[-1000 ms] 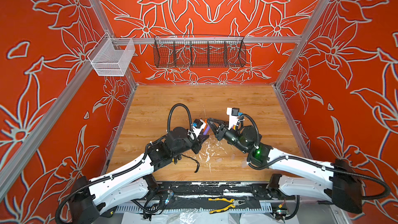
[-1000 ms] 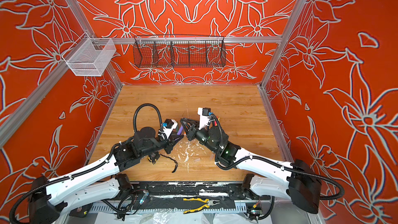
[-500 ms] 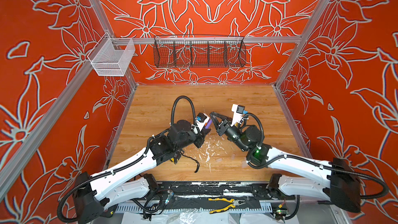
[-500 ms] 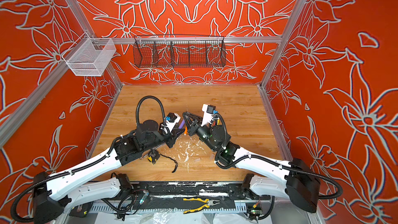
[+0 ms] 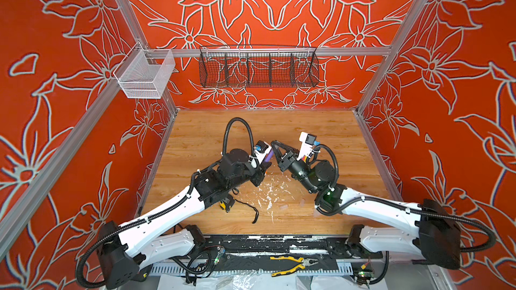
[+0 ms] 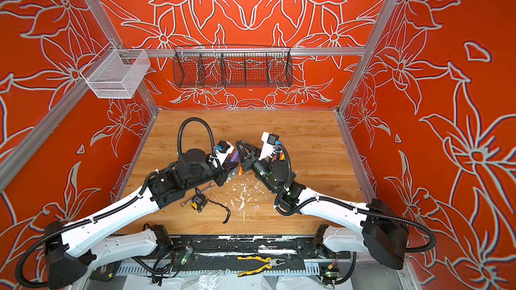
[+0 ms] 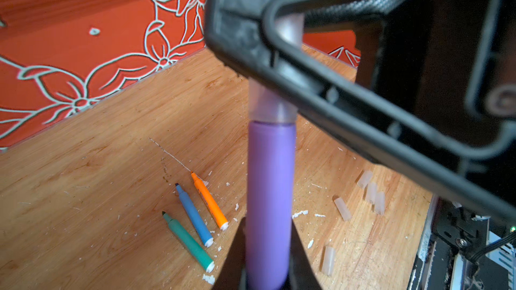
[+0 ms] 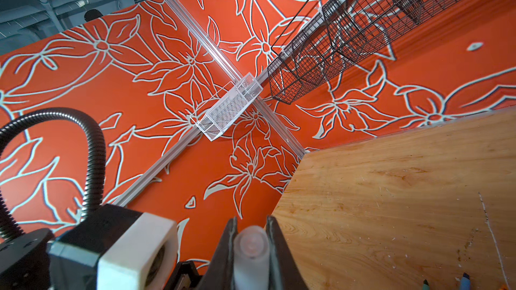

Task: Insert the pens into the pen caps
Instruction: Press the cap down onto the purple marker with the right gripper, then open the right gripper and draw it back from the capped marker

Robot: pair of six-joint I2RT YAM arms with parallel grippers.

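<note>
At tabletop centre, L pincer clamps purple pen; R pincer, in from 4 o'clock, pinches clear cap over its tip; capping appears near-done; next: straight push w/ axes aligned, then release.

Orange walls with pale flower outlines enclose the wooden surface. Well beyond the left hand hangs a black wire basket; a white mesh basket hangs in the corner to its left.
</note>
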